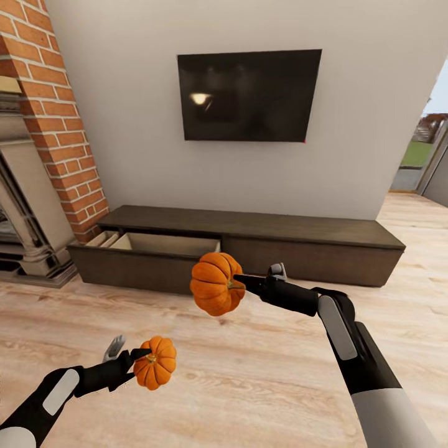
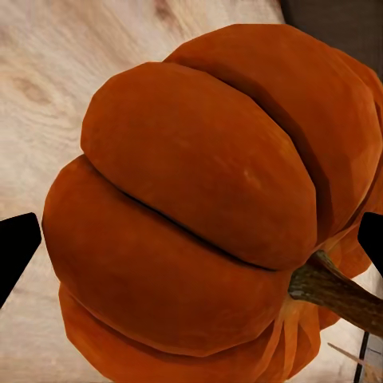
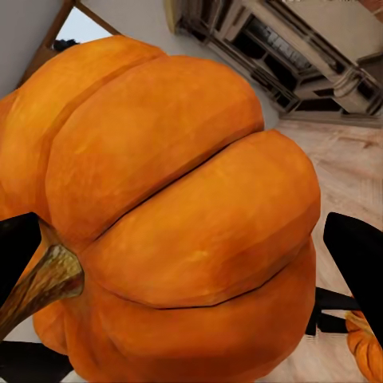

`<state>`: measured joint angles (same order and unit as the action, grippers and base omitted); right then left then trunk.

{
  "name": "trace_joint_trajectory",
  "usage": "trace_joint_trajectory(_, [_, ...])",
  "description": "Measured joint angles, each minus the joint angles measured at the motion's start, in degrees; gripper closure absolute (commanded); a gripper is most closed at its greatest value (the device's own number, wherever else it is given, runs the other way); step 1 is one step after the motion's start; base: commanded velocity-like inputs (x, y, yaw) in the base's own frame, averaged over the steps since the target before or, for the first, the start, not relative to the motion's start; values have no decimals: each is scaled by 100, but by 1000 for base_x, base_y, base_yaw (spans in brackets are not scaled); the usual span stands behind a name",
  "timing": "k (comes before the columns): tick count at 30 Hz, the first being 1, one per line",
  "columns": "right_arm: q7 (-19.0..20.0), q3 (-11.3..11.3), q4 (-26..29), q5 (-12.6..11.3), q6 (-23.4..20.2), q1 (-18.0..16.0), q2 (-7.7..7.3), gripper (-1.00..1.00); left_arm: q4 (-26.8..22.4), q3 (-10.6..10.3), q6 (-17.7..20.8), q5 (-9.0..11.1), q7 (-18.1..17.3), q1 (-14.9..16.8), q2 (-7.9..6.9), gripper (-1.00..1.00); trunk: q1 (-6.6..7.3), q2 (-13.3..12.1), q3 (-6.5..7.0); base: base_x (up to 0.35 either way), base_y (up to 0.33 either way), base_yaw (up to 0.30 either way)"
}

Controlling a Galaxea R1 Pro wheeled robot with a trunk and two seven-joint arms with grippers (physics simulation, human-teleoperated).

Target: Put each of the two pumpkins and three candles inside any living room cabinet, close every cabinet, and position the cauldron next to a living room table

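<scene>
Pumpkins fill both pincers: left pincer (image 1: 138, 361) grasping one pumpkin (image 1: 156, 362), right pincer (image 1: 239, 284) grasping another (image 1: 214, 283) (stems inward), before the cabinet (image 1: 249, 246), its left drawer (image 1: 165, 244) open.

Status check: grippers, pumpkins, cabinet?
Left gripper and right gripper each shut on a ribbed orange pumpkin. Long dark-brown cabinet ahead, left drawer open. Wood floor between.

Both arms outstretched, left gripper (image 1: 138, 361) and right gripper (image 1: 239, 283) fingers clamped, loaded.

A home living room: wall-mounted television (image 1: 249, 95), brick fireplace (image 1: 37, 155), low cabinet (image 1: 249, 246).
</scene>
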<state>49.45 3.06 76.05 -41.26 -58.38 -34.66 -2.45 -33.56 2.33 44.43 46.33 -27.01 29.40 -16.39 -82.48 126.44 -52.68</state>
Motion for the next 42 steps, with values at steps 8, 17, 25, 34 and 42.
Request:
trace_joint_trajectory(8, [0, 0, 1, -9, -1, 0, -4, 100, 0, 1, -1, -4, 0, 0, -7, 100, -1, 0, 0, 158, 305, -1])
trace_joint_trajectory(17, [0, 0, -6, -6, 0, 0, -2, 100, 0, 1, -1, -1, 0, 0, -7, 100, 0, 0, 0, 188, 304, 0])
trace_joint_trajectory(25, [2, 0, -7, -8, 0, 0, -4, 100, 0, 1, 0, -3, 0, 0, -10, 100, 0, 0, 0, 197, 296, 0])
trace_joint_trajectory(34, [8, -3, -7, -9, -1, 0, -7, 100, 0, 1, -1, -4, -1, 0, -9, 100, 0, 0, 0, 223, 278, 0])
trace_joint_trajectory(42, [8, -4, -14, -7, 0, 0, -8, 100, 2, 0, -1, -4, 0, 1, -8, 100, 1, 0, 0, 262, 250, -47])
